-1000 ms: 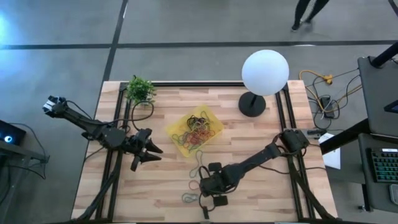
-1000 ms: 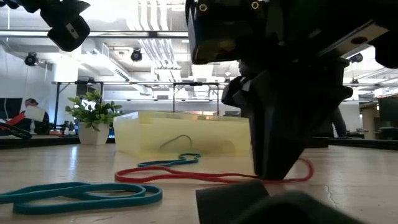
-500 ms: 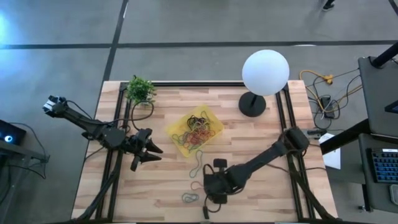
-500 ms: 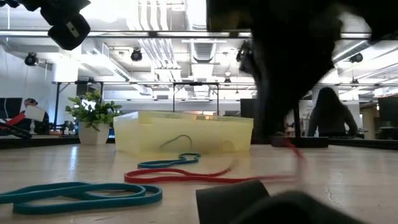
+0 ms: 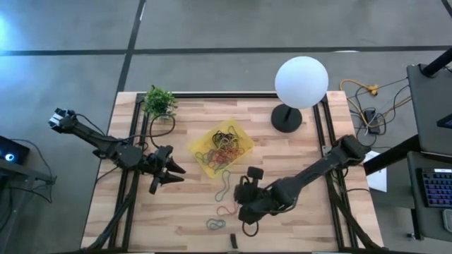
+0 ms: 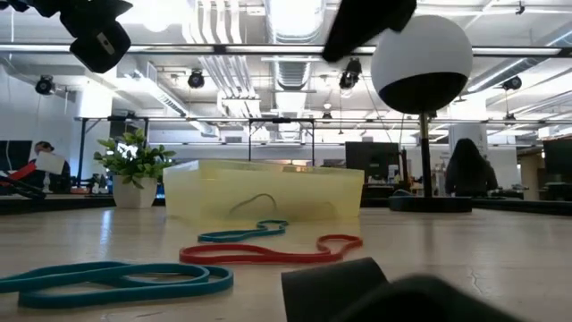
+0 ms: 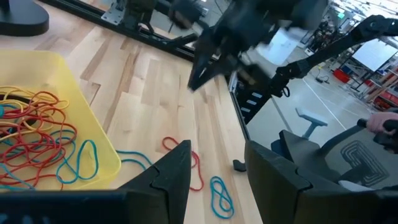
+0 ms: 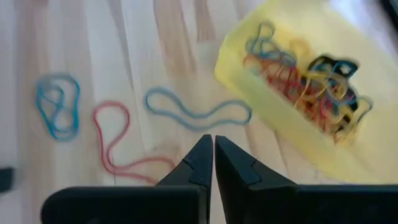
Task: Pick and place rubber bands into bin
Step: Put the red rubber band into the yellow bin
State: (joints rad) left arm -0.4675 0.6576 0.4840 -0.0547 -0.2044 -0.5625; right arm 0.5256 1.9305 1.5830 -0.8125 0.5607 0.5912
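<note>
Wooden tabletop at the high view's lower centre holds the red rubber band [image 5: 227, 209] flat, below the yellow bin [image 5: 220, 149], while your right gripper [image 8: 212, 163] hangs above it pinched shut on nothing, so spread the fingers, drop straight onto one strand, and close firmly before lifting.

– How many rubber bands [image 8: 112, 140] lie loose near the right gripper [image 8: 212, 155]?
– Three: one red, two blue.
– And bins?
– One yellow bin [image 5: 241, 136], its tangled bands too many to count.
– Anything else?
– One plant [image 5: 159, 101], one lamp [image 5: 301, 82], two arms.
</note>
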